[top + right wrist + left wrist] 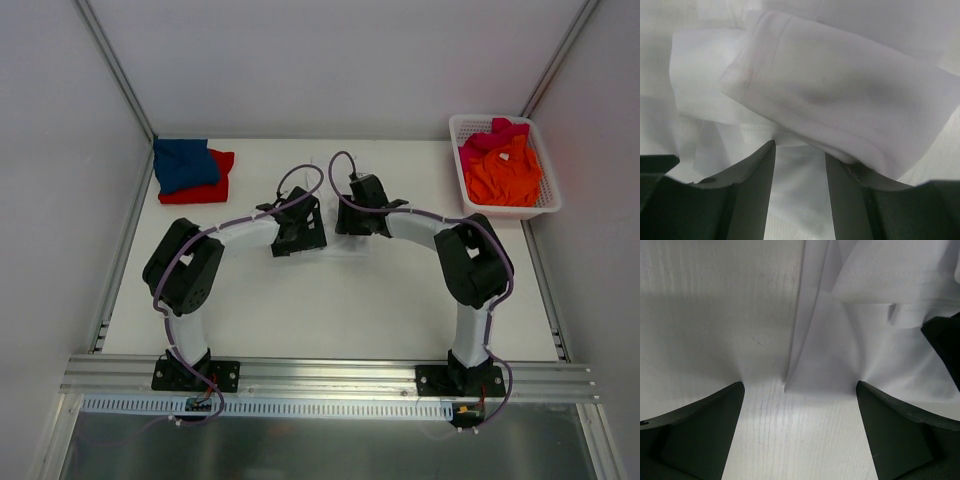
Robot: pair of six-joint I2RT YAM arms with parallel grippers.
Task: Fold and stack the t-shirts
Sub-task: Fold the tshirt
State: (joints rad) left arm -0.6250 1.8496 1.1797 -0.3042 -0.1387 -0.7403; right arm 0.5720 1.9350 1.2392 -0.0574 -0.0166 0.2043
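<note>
The white t-shirt (840, 350) lies rumpled mid-bench (300, 310). The left hand (800, 384) hovers over its edge, jaws wide apart. The right hand (800, 147) is at its folds, jaws half apart with cloth between; I cannot tell if it grips. Back left of the white t-shirt, the blue t-shirt (185, 163) lies on the red t-shirt (210, 190). Back right, the orange t-shirt (505, 175) and pink t-shirt (490, 135) fill the basket (548, 205).

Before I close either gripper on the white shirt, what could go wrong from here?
1. The left gripper is open astride an edge of the white t-shirt. Closing here could miss the edge or pinch only one layer.
2. The right gripper sits among bunched folds of the shirt. It may grab several layers at once, and it is unclear whether it already pinches cloth.
</note>
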